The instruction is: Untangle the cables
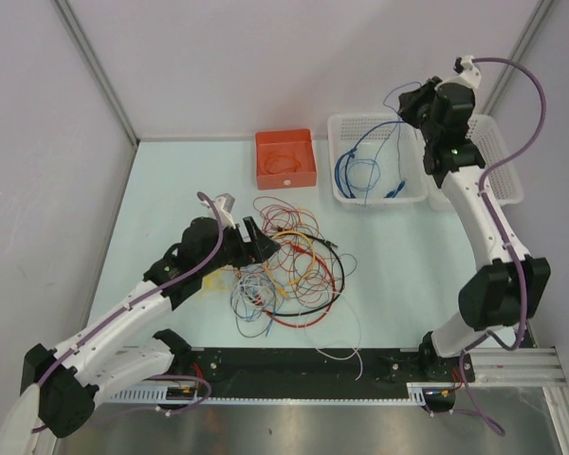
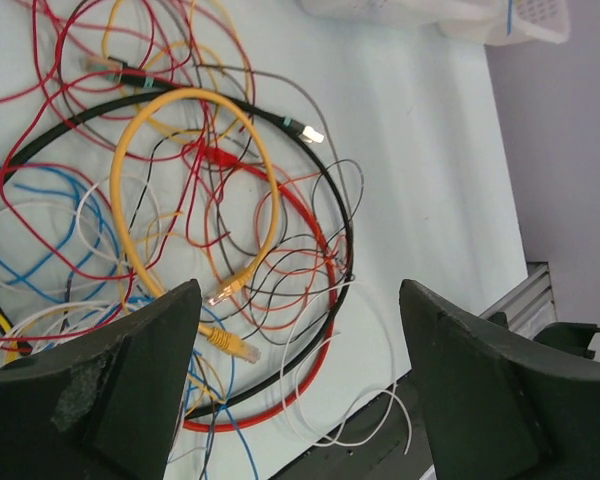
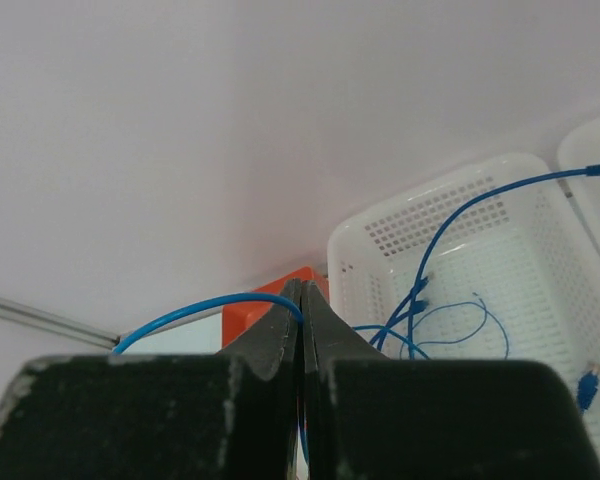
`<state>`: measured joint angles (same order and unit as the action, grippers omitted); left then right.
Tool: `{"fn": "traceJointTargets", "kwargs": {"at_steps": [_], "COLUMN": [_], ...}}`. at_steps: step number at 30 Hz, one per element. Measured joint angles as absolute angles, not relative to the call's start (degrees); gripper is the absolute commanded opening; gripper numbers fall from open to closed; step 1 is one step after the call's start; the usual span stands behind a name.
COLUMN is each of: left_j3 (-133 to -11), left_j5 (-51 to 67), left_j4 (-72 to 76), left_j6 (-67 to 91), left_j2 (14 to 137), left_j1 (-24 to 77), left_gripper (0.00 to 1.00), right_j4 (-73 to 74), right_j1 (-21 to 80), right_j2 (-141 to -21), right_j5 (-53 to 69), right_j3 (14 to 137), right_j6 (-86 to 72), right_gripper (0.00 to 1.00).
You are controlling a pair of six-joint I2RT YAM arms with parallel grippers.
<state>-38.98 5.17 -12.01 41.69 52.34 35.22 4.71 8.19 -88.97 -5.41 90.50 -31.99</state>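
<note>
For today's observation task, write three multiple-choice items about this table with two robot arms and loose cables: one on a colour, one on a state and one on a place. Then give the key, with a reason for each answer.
1. The square plastic box beside the white perforated basket is:
A green; B orange; C black.

2. The left gripper above the tangle of thin coloured cables is:
A shut on a yellow cable; B open, holding nothing; C out of view.

3. The thin blue cable pinched in the shut right gripper hangs into:
A the box; B the tangle; C the basket.

Key
1 B: the top view shows orange walls.
2 B: the left wrist view shows its fingers wide apart with nothing between them.
3 C: the blue strand runs from that gripper down into the basket.
</note>
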Motion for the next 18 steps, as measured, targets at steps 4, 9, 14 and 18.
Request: {"fn": "traceJointTargets", "kwargs": {"at_steps": [4, 9, 14, 18], "left_j3": [-35.4, -33.0, -32.9, -32.4], "left_j5": [5.1, 5.1, 4.8, 4.8], "left_j4": [-10.8, -9.7, -8.7, -8.1], "left_j6": [43.1, 43.7, 43.5, 43.5], "left_j2": [52.4, 53.0, 53.8, 54.0], "left_j1": [35.2, 35.2, 35.0, 34.7], "left_gripper": [0.85, 0.85, 0.85, 0.85], "right_j4": [4.5, 4.0, 4.6, 5.8], "right_j1": [8.3, 8.3, 8.3, 8.3], "right_j2": [-96.4, -106.4, -114.1, -116.7], "right_j5": [-4.8, -5.3, -6.8, -8.1], "right_j3": [96.1, 101.0, 101.1, 101.1], "right_j6": [-32.4, -32.6, -33.5, -33.8], "right_gripper": [0.0, 0.0, 0.0, 0.65]}}
